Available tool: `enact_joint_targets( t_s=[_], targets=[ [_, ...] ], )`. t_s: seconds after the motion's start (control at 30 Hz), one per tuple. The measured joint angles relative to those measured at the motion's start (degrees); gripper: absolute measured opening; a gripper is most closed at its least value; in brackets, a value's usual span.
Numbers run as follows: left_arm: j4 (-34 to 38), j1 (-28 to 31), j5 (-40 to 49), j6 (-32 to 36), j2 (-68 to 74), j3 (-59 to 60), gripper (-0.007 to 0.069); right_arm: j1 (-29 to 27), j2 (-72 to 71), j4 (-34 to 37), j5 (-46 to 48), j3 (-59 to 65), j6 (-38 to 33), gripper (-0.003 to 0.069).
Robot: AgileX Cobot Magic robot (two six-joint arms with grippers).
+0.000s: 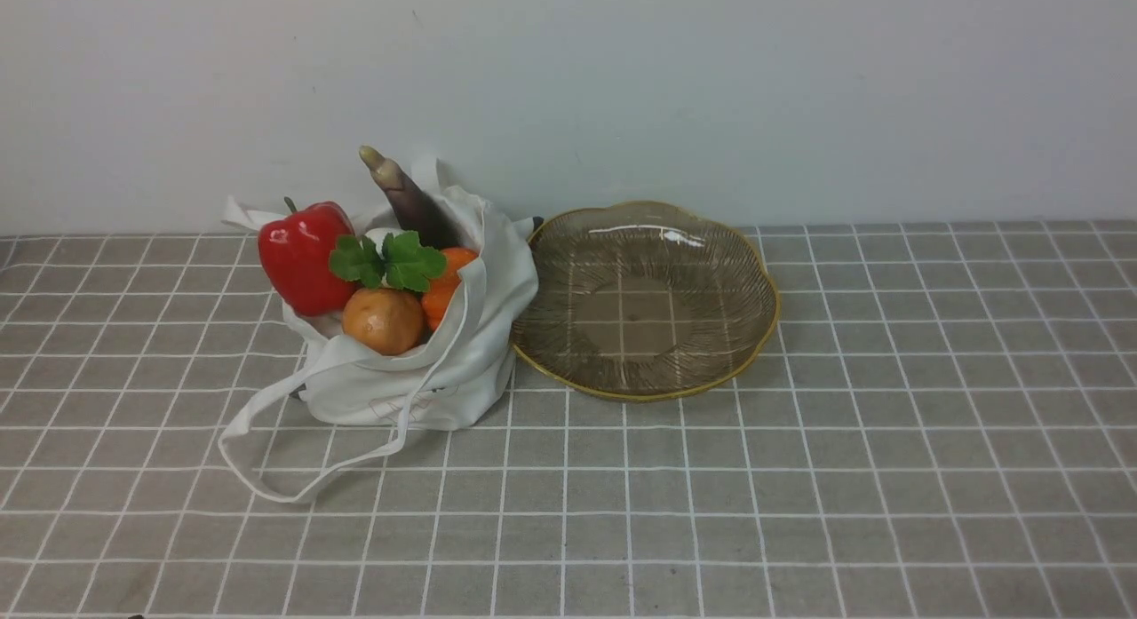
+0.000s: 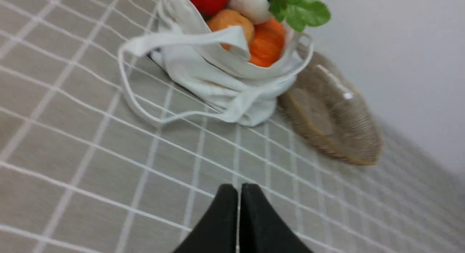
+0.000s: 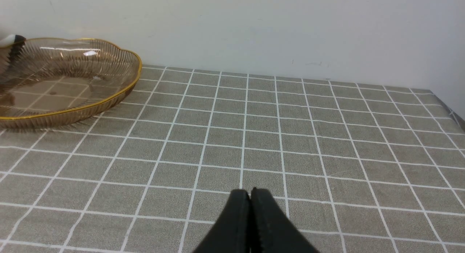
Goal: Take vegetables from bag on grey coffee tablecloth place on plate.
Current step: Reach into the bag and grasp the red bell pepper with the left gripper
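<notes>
- Bag (image 1: 417, 379) of white cloth stands on the grey coffee tablecloth (image 1: 799, 477) that covers the counter. It holds a red bell pepper (image 1: 302, 255) on its left, a potato (image 1: 384, 320) in front, a carrot (image 1: 444, 286), a white radish with green leaves, and an eggplant (image 1: 409, 202) poking up behind. The glass plate (image 1: 648, 317) sits just right of it, apparently touching, and is empty. Neither arm shows, so the task looks unstarted.
- Left wrist view: the left gripper (image 2: 238, 195) is closed on nothing above the cloth, short of the bag. The potato and carrot face it. It likely needs to open and reach the topmost vegetable, clear of the strap handle (image 2: 145, 115).
- Right wrist view: the right gripper (image 3: 250, 195) is pinched together and empty, well apart from the plate.
</notes>
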State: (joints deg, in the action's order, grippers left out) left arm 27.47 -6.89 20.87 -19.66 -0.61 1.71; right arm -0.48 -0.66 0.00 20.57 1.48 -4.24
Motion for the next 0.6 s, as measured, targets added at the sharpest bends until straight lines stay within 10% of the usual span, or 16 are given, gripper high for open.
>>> enact_joint_targets(
  t_s=[0.6],
  targets=[
    [6.9,0.0,4.3,14.4,10.9,-21.0,-0.0005,0.0,0.0,0.0,0.0,0.0,0.0,-0.0015]
  ],
)
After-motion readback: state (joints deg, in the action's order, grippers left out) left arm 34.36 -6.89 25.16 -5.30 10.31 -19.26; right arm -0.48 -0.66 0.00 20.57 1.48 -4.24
